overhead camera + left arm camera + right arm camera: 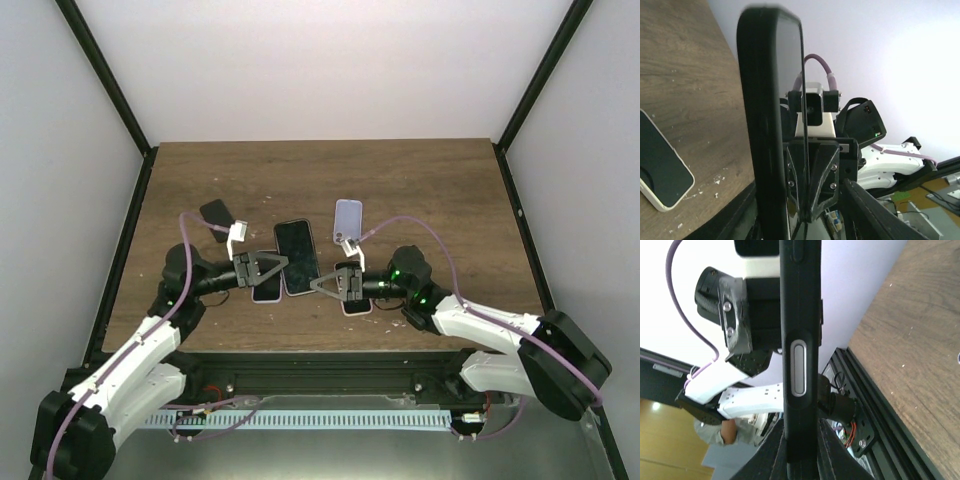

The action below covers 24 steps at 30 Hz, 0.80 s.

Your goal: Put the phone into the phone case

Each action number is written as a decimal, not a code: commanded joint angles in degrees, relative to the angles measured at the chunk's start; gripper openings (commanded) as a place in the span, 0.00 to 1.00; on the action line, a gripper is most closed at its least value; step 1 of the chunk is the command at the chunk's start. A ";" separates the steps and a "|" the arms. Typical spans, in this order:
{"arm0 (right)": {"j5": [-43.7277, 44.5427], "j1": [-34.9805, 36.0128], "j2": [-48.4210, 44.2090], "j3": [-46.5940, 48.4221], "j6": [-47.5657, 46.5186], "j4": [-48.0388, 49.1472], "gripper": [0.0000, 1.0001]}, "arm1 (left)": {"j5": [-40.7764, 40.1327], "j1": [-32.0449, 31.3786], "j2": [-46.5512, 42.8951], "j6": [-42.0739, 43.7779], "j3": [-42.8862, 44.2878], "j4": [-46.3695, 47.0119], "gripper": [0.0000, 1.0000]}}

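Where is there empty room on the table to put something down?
The far strip of table beyond the purple case is bare, and so is the right side. The near middle is crowded: the right gripper holds the black phone.

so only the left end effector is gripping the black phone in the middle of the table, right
Not quite: only the right one grips it. The top external view shows the right end effector clamped on the black phone in the middle of the table.
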 commanded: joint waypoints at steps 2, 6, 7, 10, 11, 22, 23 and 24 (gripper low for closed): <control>8.78 -0.17 -0.95 2.21 0.18 0.96 0.01 | 0.52 -0.22 -1.13 -0.69 -1.00 -0.28 0.46; 11.45 -0.18 -0.72 4.34 -1.44 -1.47 0.01 | 0.97 -0.22 -0.98 -1.12 -2.59 -1.10 0.46; 11.82 -0.18 -0.57 4.75 -1.72 -1.72 0.01 | 1.21 -0.22 -0.79 -1.04 -2.66 -1.44 0.44; 12.13 -0.18 0.55 5.92 -2.07 -2.41 0.01 | 1.54 -0.22 -0.61 -1.15 -2.90 -1.32 0.37; 12.18 -0.18 0.89 6.03 -2.01 -2.30 0.01 | 1.54 -0.22 -0.54 -1.06 -2.86 -1.36 0.35; 12.91 -0.18 2.21 5.84 -1.64 -1.93 0.01 | 2.47 -0.24 1.75 0.94 -1.97 -4.43 0.22; 12.88 -0.18 2.40 5.87 -1.74 -2.06 0.01 | 2.49 -0.22 1.84 1.02 -1.94 -4.47 0.18; 12.76 -0.18 2.66 5.86 -1.65 -2.03 0.01 | 2.42 -0.17 1.88 1.07 -1.93 -4.44 0.13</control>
